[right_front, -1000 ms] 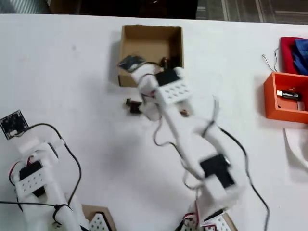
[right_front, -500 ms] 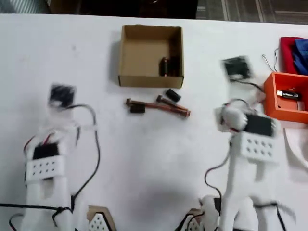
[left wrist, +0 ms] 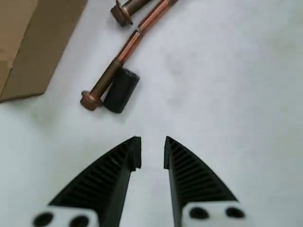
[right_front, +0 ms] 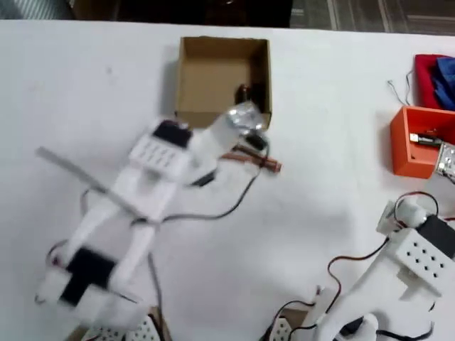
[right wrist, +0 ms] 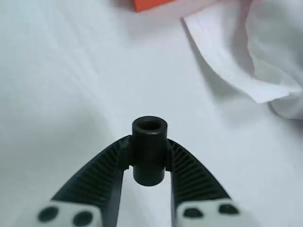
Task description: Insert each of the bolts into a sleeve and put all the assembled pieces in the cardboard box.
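— While the left arm (right_front: 153,177) lies stretched across the table (right_front: 92,92) toward the cardboard box (right_front: 213,71), how does the left gripper (left wrist: 152,152) stand?

— Its fingers are a narrow gap apart with nothing between them, above bare table. Just ahead of the tips lies a long copper bolt (left wrist: 116,71). A black sleeve (left wrist: 121,90) rests on its side, touching the shank near the head.

— Any other bolt?

— A second bolt (left wrist: 124,9) lies a little farther on, close to the first. The high view puts both on the table just in front of the box. A second sleeve (right_front: 256,141) sits between them and the box's front wall; whether it is beside a bolt or around it, I cannot tell.

— And inside the box?

— A small dark piece (right_front: 243,92) lies by the right-hand wall. I cannot make out more.

— The right gripper (right wrist: 148,147)?

— It is clamped on a held sleeve (right wrist: 149,163), whose open bore faces the wrist camera. The right arm (right_front: 416,259) is at the table's right side, well apart from the bolts. An orange tray (right_front: 412,153) and a crumpled white cloth (right wrist: 246,52) are near it.
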Controlling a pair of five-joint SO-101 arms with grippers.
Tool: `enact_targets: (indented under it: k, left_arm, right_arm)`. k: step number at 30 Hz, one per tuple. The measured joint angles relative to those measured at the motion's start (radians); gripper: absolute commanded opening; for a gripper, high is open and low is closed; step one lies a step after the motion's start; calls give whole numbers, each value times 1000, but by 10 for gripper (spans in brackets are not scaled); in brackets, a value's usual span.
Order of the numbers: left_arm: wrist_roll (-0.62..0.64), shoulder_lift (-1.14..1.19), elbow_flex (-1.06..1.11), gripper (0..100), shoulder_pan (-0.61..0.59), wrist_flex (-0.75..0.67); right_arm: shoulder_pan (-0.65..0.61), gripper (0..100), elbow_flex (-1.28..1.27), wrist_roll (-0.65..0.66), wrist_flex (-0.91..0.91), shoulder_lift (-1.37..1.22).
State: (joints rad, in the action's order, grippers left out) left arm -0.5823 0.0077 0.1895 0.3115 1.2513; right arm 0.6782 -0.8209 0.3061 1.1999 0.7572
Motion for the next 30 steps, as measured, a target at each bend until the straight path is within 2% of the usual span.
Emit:
enact_targets:
  k: [7,14,18,30]
  left_arm:
    - [-2,308,-448,108,61,149]
    - [-292,543,-649,108,126,180]
    - [-388,661,-730,108,157,180]
    - [-419,913,-1042,106,166,112]
  right_arm:
    - [61,22,-26,40,-6,0]
    - [172,22,-26,77,-6,0]
    - [210,22,-26,107,-6,0]
    - [224,22,-26,120,-6,0]
